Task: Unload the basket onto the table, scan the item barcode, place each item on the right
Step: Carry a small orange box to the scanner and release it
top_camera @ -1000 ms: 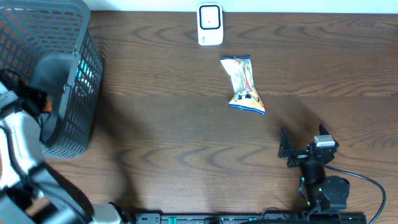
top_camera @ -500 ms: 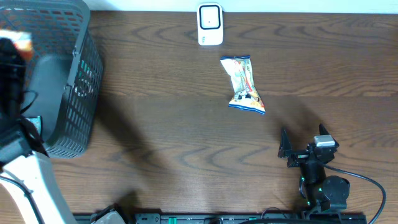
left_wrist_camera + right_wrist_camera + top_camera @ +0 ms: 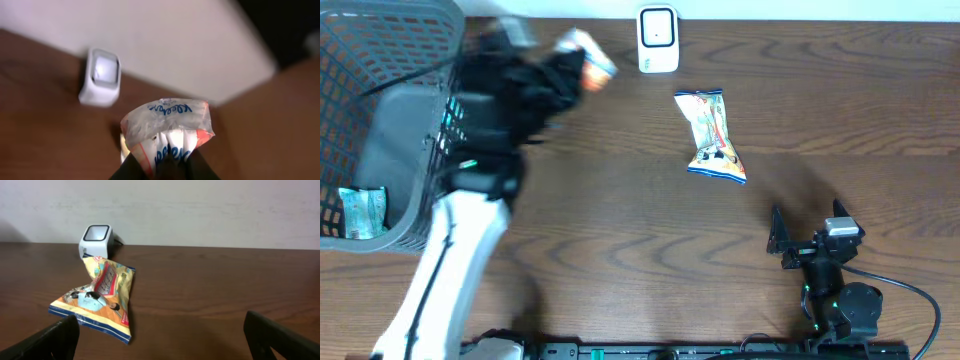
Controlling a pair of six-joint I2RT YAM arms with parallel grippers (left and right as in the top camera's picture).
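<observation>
- A white scanner (image 3: 95, 241) stands at the far edge of the worktop (image 3: 210, 295), by the wall (image 3: 200, 210).
- A crumpled snack packet (image 3: 97, 297) lies just in front of it.
- On the right gripper (image 3: 167, 340) the jaws stand wide apart.

Dark wood table (image 3: 620, 230) bears a grey basket (image 3: 390, 20), a white scanner (image 3: 658, 40) at its far edge, a snack packet (image 3: 712, 135)

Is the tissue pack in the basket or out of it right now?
Out. The left gripper holds the tissue pack in the air beside the basket, near the scanner.
</observation>
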